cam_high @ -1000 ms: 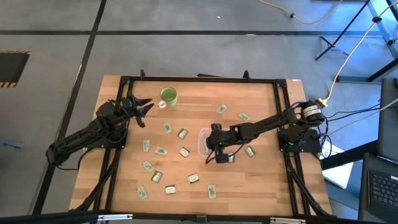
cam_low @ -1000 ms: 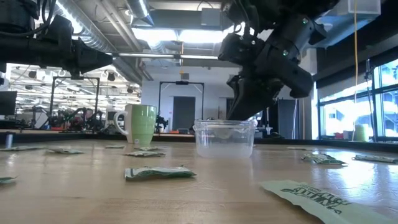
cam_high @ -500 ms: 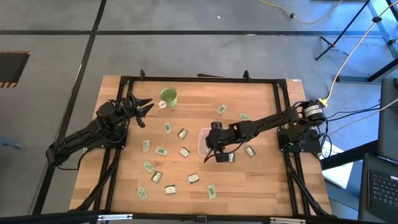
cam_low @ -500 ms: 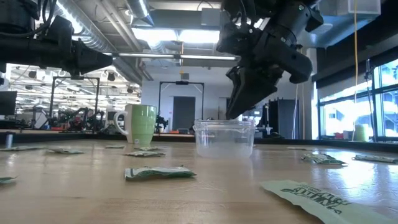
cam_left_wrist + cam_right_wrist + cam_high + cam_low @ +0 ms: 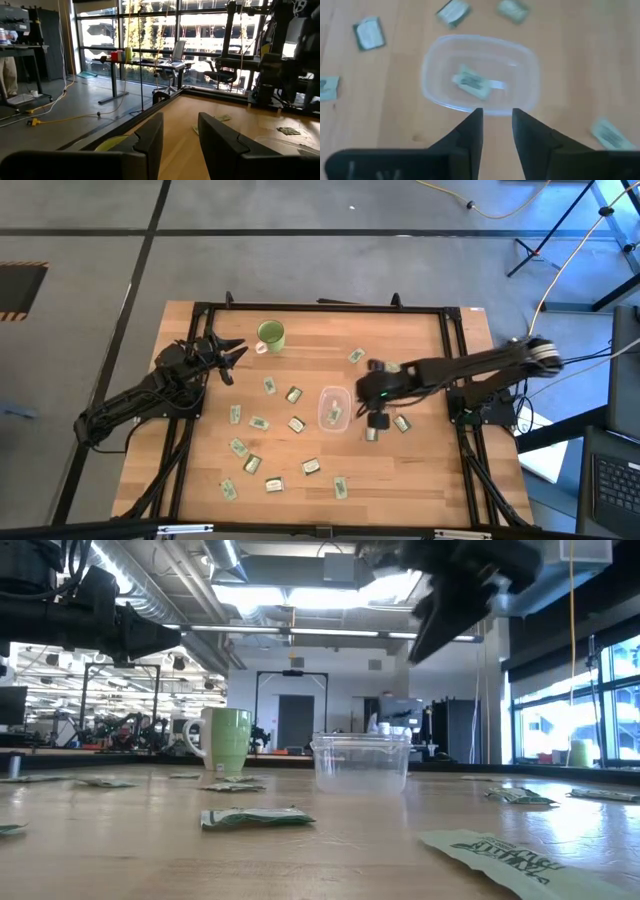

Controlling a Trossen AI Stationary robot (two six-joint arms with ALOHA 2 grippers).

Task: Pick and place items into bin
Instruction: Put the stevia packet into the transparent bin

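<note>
The clear bin (image 5: 333,408) (image 5: 480,75) stands on the table's middle, and one green-white packet (image 5: 472,82) lies flat on its bottom. Several more packets lie on the wood, such as one (image 5: 296,424) left of the bin and one (image 5: 256,817) near the front. My right gripper (image 5: 496,125) (image 5: 364,392) hovers open above the bin's right side, high over the table (image 5: 450,600), with nothing between its fingers. My left gripper (image 5: 232,355) (image 5: 180,135) waits open at the far left, beside the green mug (image 5: 270,333).
The green mug (image 5: 228,740) stands at the far left of the table. Packets are scattered left of, in front of and right of the bin, one (image 5: 401,423) under my right arm. A black frame (image 5: 320,308) runs round the table's edges.
My right gripper has opened over the bin and let go of a packet, which now lies in the bin. It has then risen and drawn back toward the table's right edge.
</note>
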